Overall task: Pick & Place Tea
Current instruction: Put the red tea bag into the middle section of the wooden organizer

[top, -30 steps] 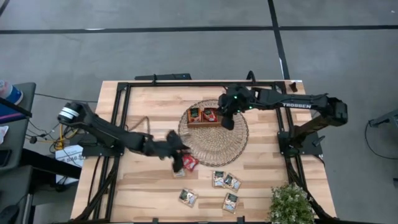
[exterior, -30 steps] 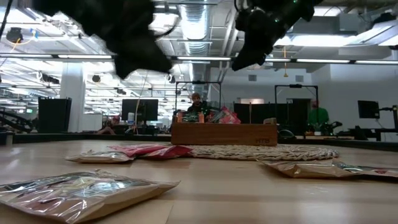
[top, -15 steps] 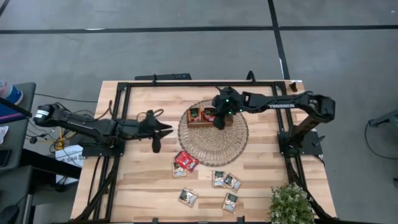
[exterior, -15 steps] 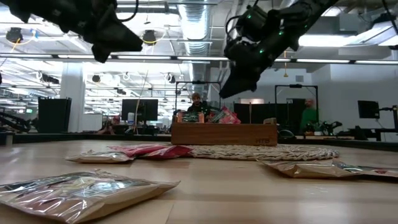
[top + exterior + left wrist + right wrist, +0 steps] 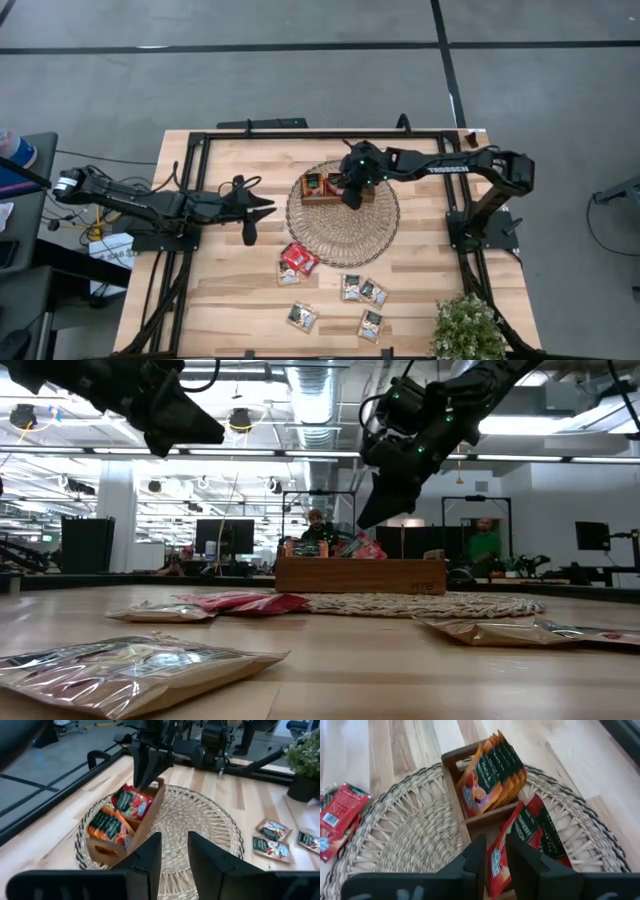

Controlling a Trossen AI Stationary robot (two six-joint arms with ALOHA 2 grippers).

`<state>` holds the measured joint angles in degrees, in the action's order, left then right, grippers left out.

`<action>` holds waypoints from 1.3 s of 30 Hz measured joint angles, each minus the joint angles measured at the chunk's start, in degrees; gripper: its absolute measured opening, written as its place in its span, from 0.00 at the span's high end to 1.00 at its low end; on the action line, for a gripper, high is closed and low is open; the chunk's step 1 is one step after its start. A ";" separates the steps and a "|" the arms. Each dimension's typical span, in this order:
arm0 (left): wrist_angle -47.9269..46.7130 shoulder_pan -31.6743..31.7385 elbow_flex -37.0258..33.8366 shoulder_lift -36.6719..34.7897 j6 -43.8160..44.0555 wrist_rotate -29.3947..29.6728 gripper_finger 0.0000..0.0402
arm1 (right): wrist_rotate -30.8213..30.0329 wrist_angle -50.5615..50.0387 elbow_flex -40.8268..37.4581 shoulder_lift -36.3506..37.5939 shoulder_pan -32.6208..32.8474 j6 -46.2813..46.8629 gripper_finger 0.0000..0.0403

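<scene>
On the round wicker mat (image 5: 343,225) stands a brown wooden tray (image 5: 322,199). Orange tea sachets (image 5: 490,772) stand in one of its end compartments. My right gripper (image 5: 495,840) hangs over the tray's middle compartment, slightly open above a red tea sachet (image 5: 520,832); the low view shows this gripper (image 5: 385,500) above the tray. My left gripper (image 5: 173,840) is open and holds nothing, raised above the table's left part (image 5: 250,215). Red sachets (image 5: 298,258) and several pale ones (image 5: 360,290) lie flat on the table. My right gripper holds nothing; the red sachet is below its two fingers. The fingers (image 5: 146,767) slant down from above. The sachet leans tilted, and its lower part reaches into the tray's middle compartment (image 5: 131,805).
A potted plant (image 5: 468,328) stands at the near right corner. A black frame (image 5: 200,140) runs along the far and side edges. Bare wood (image 5: 230,290) lies left of the loose sachets.
My left gripper has drawn back from the red sachets beside the mat toward the table's left edge and risen a little; the red sachets stay on the table. My right gripper has sunk toward the tray, empty.
</scene>
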<state>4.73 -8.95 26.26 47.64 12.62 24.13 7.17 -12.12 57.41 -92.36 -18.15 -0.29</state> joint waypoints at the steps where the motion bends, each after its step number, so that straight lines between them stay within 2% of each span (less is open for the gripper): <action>1: -0.08 0.00 0.00 0.02 0.00 0.07 0.79 | -0.01 -0.58 0.00 0.22 0.01 -0.13 0.84; 11: -0.02 0.00 0.00 0.01 -0.38 0.14 0.79 | -1.50 -5.43 -0.02 0.94 0.50 0.47 0.84; 26: -0.37 0.00 0.02 0.02 -1.49 0.14 0.79 | -2.92 -1.62 0.13 -0.99 -0.14 3.18 0.84; 39: -0.37 0.00 0.07 0.02 -1.49 0.13 0.79 | -3.64 -2.53 0.00 -1.66 -1.56 4.15 0.84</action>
<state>4.36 -8.95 26.33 47.66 11.14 24.26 3.53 -14.64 57.41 -94.02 -19.70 3.86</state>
